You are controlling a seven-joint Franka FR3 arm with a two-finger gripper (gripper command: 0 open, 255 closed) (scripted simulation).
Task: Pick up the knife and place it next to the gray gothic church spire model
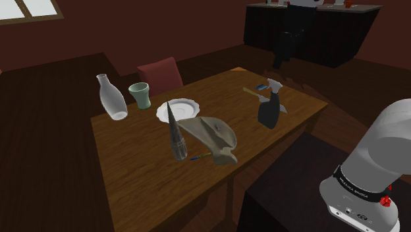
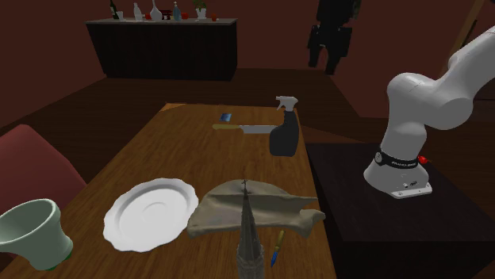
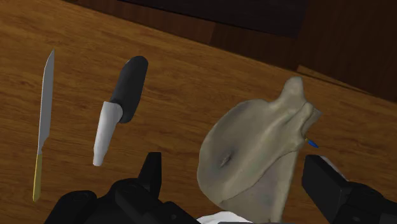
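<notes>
Tool (image 3: 234,167) open: fingers stand wide apart with nothing between them that they touch. The wrist view looks down on the desk (image 1: 132,171) from well above, so this reads as the approach step, with no grasp begun.

Knife (image 2: 242,127): lies flat on the desk's far end in the second exterior view, yellow handle toward that view's left, grey blade pointing at the black spray bottle (image 2: 284,131). Blade tip is just beside the bottle; a small blue object (image 2: 227,117) sits near the handle. From the wrist view the knife is off to one side of the tool, not under it.

Spire model (image 1: 175,132): grey, upright, near mid-desk and well apart from the knife. A beige bone-like piece (image 1: 214,135) crowds it on the shoulder view's right, a white plate (image 1: 178,109) sits just behind, and a blue pen (image 1: 197,157) lies by its base.

Judgement: the handle is the freer end to take, since the bottle hems in the blade. Bare desk on the shoulder view's left of the spire looks like the best drop spot. The tall thin spire could topple if brushed.
</notes>
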